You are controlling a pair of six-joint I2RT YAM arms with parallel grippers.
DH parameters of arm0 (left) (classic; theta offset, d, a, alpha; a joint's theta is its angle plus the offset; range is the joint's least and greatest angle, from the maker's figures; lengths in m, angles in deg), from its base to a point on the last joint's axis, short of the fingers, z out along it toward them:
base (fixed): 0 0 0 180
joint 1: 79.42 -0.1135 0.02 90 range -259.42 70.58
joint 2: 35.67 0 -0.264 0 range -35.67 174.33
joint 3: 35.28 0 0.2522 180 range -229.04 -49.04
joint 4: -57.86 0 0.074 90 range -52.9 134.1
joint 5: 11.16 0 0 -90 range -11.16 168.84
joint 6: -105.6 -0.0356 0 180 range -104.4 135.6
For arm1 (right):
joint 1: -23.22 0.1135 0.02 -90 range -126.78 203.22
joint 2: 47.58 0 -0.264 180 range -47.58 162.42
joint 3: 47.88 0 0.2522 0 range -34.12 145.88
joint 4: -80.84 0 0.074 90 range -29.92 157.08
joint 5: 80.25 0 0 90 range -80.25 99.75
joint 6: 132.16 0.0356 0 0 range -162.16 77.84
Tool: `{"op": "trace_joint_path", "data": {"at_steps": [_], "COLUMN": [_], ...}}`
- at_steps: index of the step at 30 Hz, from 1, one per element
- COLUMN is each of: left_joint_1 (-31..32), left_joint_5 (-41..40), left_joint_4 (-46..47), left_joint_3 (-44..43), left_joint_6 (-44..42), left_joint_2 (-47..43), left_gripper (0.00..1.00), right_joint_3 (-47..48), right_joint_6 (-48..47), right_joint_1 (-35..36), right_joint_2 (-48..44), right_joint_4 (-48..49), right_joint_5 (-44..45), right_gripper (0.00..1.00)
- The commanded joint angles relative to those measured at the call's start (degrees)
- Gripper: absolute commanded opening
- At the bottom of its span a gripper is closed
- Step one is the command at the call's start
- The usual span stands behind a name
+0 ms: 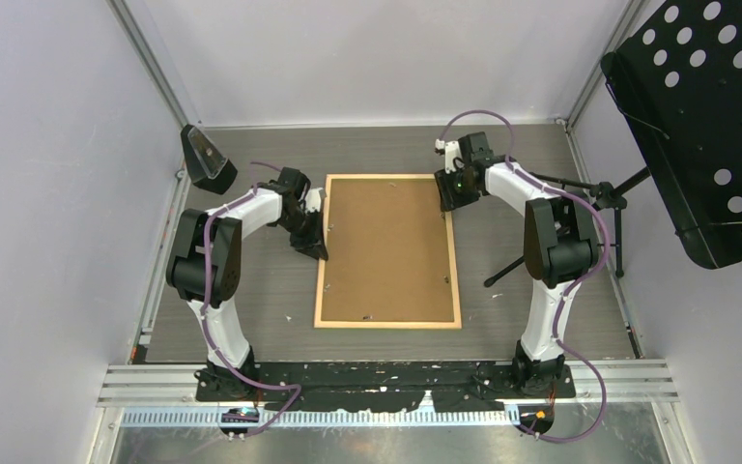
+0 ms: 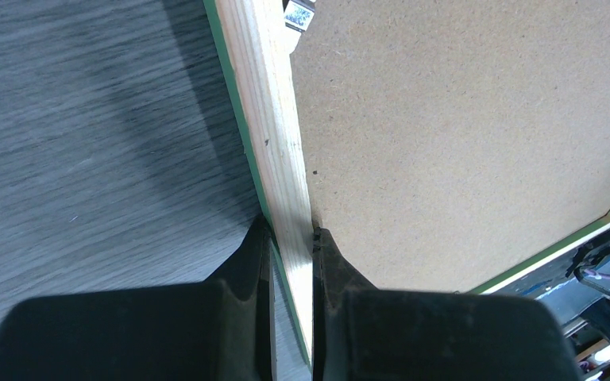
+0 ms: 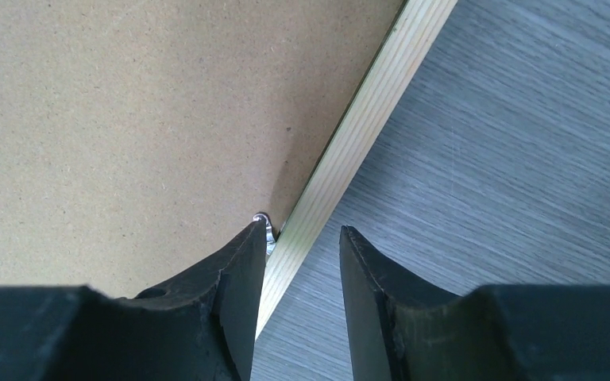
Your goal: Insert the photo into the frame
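Your left jaws pinch the left rail of the frame (image 1: 386,322), which lies face-down on the counter (image 1: 251,319) with the backing board (image 1: 386,246) in it; the photo is hidden. Your right jaws stand part open astride the right rail, gripping nothing, one finger at a metal tab (image 3: 264,226). That finger could slip off and skid the frame.

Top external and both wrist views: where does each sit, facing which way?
Top external: above and behind, looking down at the frame and backing board; both arms show.
Left wrist: on left arm, looking along the left gripper, shut on the frame's left rail.
Right wrist: looking along the open right gripper, straddling the right rail.
Shared: both wrist views show rail and board.
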Motion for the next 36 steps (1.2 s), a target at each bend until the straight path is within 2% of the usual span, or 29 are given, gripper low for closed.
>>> {"op": "trace_joint_path", "data": {"at_steps": [1,12,24,36], "left_joint_1": [0.5,0.5,0.4,0.4], "left_joint_5": [1.3,1.4,3.9,3.3], "left_joint_4": [1.9,1.8,5.5,6.4], "left_joint_3": [1.3,1.2,3.7,4.5], "left_joint_6": [-3.6,-3.5,0.2,0.6], "left_joint_2": [3.6,3.6,3.3,2.5], "left_gripper": [0.00,0.00,0.00,0.00], "right_joint_3": [1.7,-1.7,-13.2,-18.9], "right_joint_6": [-1.1,-0.6,1.2,1.5], "right_joint_1": [0.2,0.2,0.2,0.1], "right_joint_2": [-1.0,-1.2,-13.5,-14.6], "right_joint_4": [-0.4,0.2,-2.4,-2.4], "right_joint_5": [-0.1,-1.3,-4.1,-6.0], "right_gripper": [0.45,0.45,0.50,0.48]}}
